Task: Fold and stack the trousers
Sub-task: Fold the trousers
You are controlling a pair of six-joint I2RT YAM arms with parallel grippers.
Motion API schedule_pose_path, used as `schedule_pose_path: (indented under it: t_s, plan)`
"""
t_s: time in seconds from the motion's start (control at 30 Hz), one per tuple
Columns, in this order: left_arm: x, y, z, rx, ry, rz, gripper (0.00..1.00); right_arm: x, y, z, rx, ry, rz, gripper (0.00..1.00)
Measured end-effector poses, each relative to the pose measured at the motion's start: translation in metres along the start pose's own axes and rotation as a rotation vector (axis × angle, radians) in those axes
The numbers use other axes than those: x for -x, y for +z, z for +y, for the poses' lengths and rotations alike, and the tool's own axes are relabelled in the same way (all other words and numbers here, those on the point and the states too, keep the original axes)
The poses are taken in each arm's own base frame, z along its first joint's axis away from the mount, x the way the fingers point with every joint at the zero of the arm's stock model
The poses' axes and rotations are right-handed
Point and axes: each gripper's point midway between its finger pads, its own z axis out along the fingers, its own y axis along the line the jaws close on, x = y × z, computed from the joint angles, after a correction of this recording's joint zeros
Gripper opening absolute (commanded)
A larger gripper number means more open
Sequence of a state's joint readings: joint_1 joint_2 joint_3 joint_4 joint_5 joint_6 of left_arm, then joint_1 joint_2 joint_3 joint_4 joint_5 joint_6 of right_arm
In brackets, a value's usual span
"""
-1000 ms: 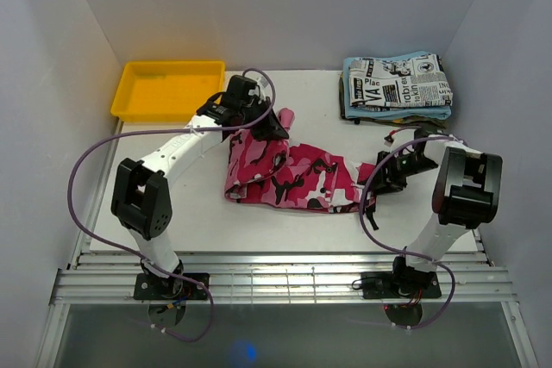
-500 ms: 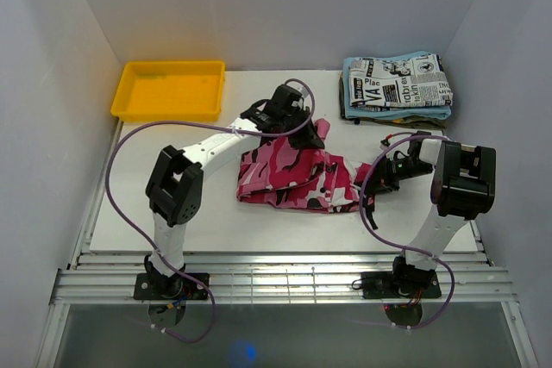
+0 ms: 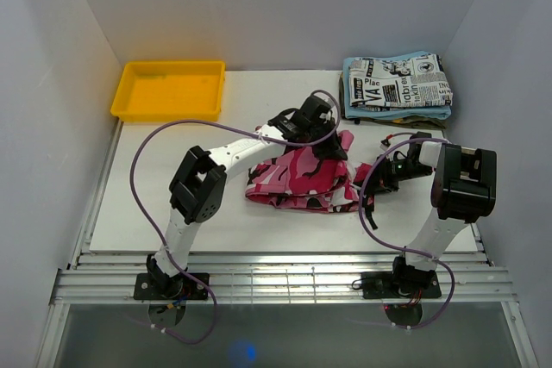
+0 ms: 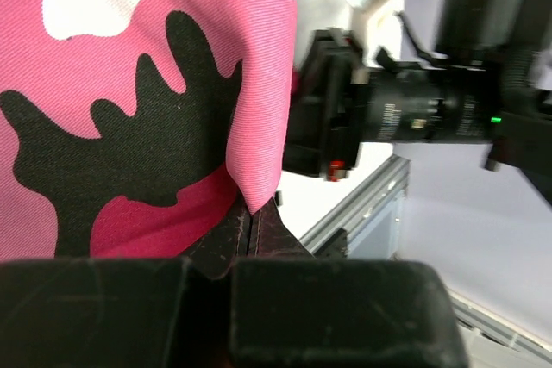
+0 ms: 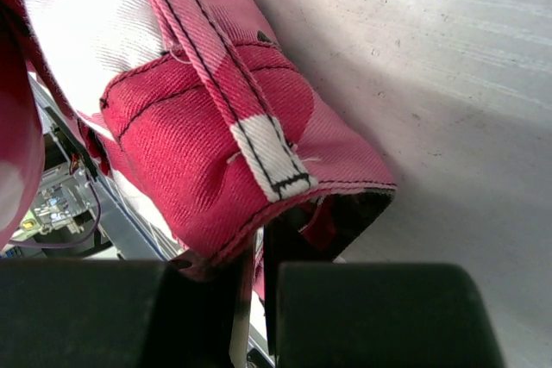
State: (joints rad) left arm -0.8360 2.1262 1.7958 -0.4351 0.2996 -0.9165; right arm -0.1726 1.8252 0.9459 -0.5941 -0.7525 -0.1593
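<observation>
Left wrist view is showing the left gripper (image 4: 250, 230) with its jaws pressed together on a thin edge of the trousers (image 4: 129, 118). The cloth is rising above the jaws and to their left. The right gripper (image 5: 257, 256) is pinching a stitched hem, which is bulging just above its closed jaws. Between both grippers the trousers are lying bunched on the table (image 3: 155, 204). The cloth is looking soft, light and limp, so it is probably sagging between the two holds. Stitched hems are likely giving the surest grip.
</observation>
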Motion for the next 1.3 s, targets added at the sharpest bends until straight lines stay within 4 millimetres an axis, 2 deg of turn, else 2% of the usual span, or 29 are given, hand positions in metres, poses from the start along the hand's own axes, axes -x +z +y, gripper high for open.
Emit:
schedule_pose_path:
  t_s: [0.23,0.3,0.43,0.53,0.63,0.67,0.7,0.77,0.8,0.87,0.9,1.03,1.13,1.2,1.3]
  plan:
    - [-0.003,0.000,-0.046,-0.092,0.029,-0.025,0.00,0.000,0.000,0.000,0.001,0.001,-0.001,0.08]
    - [-0.008,0.007,-0.051,-0.104,0.027,-0.020,0.00,0.000,0.000,0.000,0.001,0.001,-0.001,0.08]
    - [-0.019,0.030,-0.036,-0.076,0.003,0.010,0.00,0.000,0.000,0.001,0.001,-0.001,-0.002,0.08]
    - [-0.026,0.051,-0.020,-0.053,-0.021,0.035,0.00,0.001,0.000,0.002,0.000,-0.007,-0.002,0.14]
    - [-0.032,0.069,-0.007,-0.039,-0.037,0.058,0.00,0.001,-0.002,0.003,-0.003,-0.011,-0.006,0.32]
    - [-0.034,0.072,-0.004,-0.039,-0.040,0.063,0.00,0.001,-0.002,0.004,-0.005,-0.014,-0.007,0.42]
    - [-0.035,0.075,-0.002,-0.037,-0.045,0.068,0.00,0.001,-0.004,0.005,-0.006,-0.013,-0.008,0.46]
    - [-0.035,0.076,-0.003,-0.044,-0.048,0.069,0.07,0.001,-0.007,0.008,-0.008,-0.022,-0.011,0.52]
    - [-0.035,0.076,-0.004,-0.050,-0.046,0.069,0.21,0.001,-0.010,0.009,-0.013,-0.027,-0.011,0.53]
    - [-0.033,0.076,-0.006,-0.060,-0.037,0.065,0.25,0.002,-0.018,0.008,-0.030,-0.038,-0.016,0.54]
    - [-0.033,0.076,-0.007,-0.065,-0.037,0.064,0.36,0.005,-0.024,0.007,-0.038,-0.046,-0.026,0.54]
    - [-0.029,0.070,-0.009,-0.083,-0.014,0.052,0.64,0.020,-0.059,0.000,-0.071,-0.072,-0.093,0.53]
    - [-0.021,0.055,-0.012,-0.093,0.008,0.042,0.80,0.033,-0.084,0.002,-0.072,-0.097,-0.141,0.53]
    - [-0.010,0.039,-0.013,-0.098,0.016,0.027,0.84,0.039,-0.091,0.012,-0.046,-0.113,-0.158,0.54]
    - [0.019,0.004,-0.013,-0.111,0.033,-0.014,0.86,0.043,-0.088,0.026,-0.007,-0.129,-0.153,0.58]
